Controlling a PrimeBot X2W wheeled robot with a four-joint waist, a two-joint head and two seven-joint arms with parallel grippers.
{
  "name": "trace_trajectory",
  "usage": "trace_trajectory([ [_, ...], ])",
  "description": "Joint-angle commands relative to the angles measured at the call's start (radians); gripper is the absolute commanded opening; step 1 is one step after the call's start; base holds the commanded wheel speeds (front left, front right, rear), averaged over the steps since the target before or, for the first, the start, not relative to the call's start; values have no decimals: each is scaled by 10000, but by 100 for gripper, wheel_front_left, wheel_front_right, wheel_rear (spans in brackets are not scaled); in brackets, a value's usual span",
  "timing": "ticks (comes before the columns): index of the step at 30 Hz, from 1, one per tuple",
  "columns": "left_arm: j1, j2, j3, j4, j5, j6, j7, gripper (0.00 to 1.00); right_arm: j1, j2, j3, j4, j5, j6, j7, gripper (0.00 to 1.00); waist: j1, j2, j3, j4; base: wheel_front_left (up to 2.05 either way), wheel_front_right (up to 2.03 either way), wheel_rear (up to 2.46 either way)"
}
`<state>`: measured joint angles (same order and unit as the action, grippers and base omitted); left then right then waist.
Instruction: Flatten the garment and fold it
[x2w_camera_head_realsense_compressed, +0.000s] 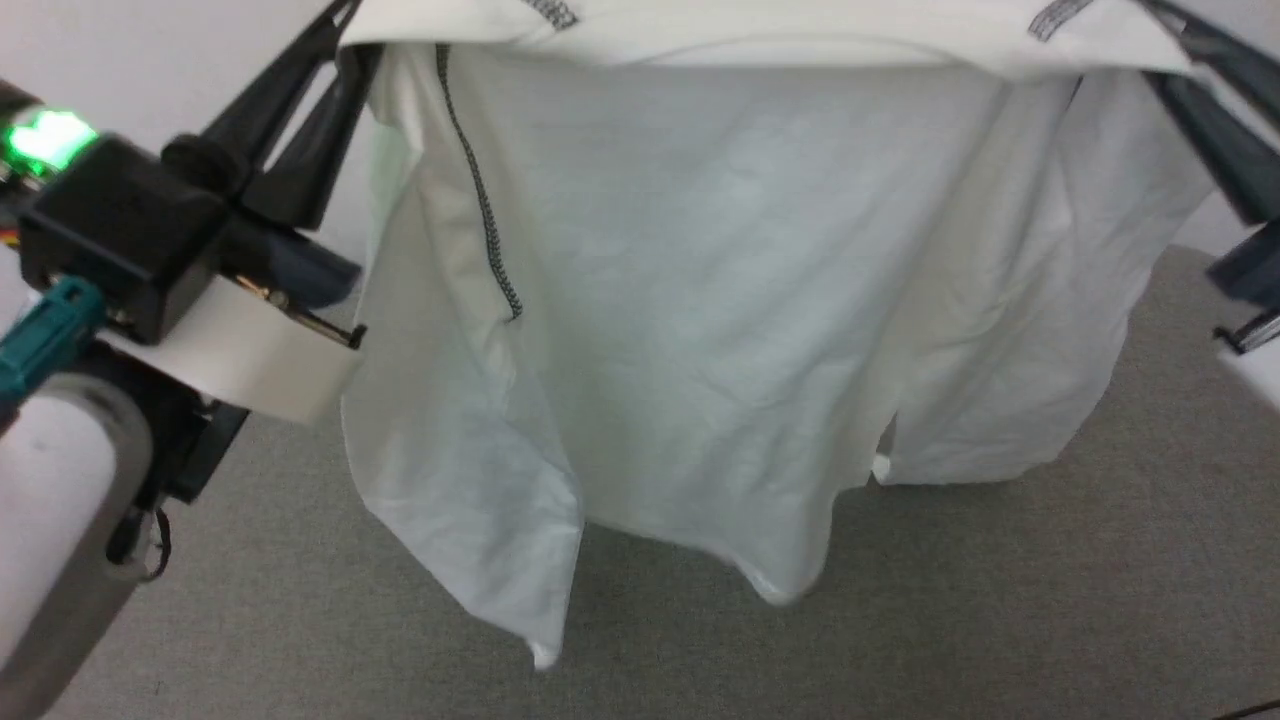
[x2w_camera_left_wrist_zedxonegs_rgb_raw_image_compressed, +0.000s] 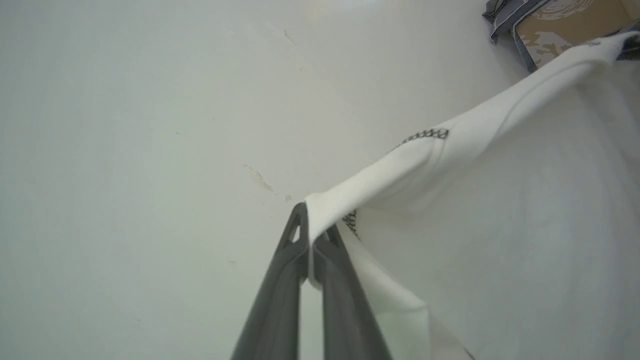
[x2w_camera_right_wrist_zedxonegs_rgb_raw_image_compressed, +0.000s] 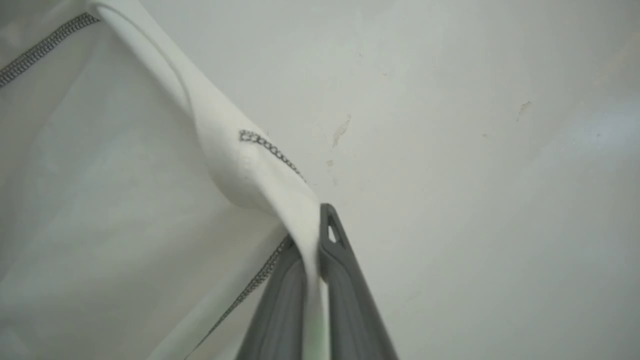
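The garment (x2w_camera_head_realsense_compressed: 700, 300), a white T-shirt with dark zigzag seams, hangs stretched between both grippers above the grey carpet, its hem and sleeves dangling near the floor. At the upper left of the head view my left gripper (x2w_camera_head_realsense_compressed: 345, 40) pinches one shoulder. The left wrist view has that gripper (x2w_camera_left_wrist_zedxonegs_rgb_raw_image_compressed: 311, 235) shut on the garment (x2w_camera_left_wrist_zedxonegs_rgb_raw_image_compressed: 500, 225) at a shoulder fold. My right gripper (x2w_camera_head_realsense_compressed: 1165, 45) holds the other shoulder at the upper right. From the right wrist, that gripper (x2w_camera_right_wrist_zedxonegs_rgb_raw_image_compressed: 314, 235) is shut on the garment (x2w_camera_right_wrist_zedxonegs_rgb_raw_image_compressed: 125, 210). The chest patch is hidden.
Grey carpet (x2w_camera_head_realsense_compressed: 1000, 600) lies beneath the hanging cloth. A pale wall (x2w_camera_left_wrist_zedxonegs_rgb_raw_image_compressed: 150, 150) with small chips stands behind. A brown box with dark cloth (x2w_camera_left_wrist_zedxonegs_rgb_raw_image_compressed: 560, 25) shows in the left wrist view's top right corner.
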<state>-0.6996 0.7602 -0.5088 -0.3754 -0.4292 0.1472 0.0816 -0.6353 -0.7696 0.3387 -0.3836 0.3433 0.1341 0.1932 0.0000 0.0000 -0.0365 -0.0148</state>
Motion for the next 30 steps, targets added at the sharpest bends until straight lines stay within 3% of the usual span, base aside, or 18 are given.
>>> trace_trajectory([
  [1, -293, 147, 167, 63, 61, -48, 78, 0, -354, -170, -15, 90, 90, -34, 50, 0, 0, 0, -2, -18, 0, 0, 0],
  [12, -2060, 327, 263, 363, -23, -880, 641, 0, -3439, -1047, 1347, 1185, 978, -34, 14, 0, 0, 0, 565, -148, 0, 0, 0],
  [18, -3317, 251, 450, 1037, -356, -1418, 868, 0, -5083, -1186, 2458, 2173, 1518, -34, 1, 0, 0, 0, 1917, -240, 0, 0, 0],
  [23, -5109, -97, 297, 2367, -372, -2137, 1051, 0, -7048, -879, 3477, 3645, 1645, -34, -338, 0, 0, 0, 3393, -401, 0, 0, 0],
  [30, -7930, -825, -300, 5385, 42, -2644, 744, 0, -9625, 375, 4264, 6667, 1790, -34, -1293, 0, 0, 0, 4898, -632, 0, 0, 0],
])
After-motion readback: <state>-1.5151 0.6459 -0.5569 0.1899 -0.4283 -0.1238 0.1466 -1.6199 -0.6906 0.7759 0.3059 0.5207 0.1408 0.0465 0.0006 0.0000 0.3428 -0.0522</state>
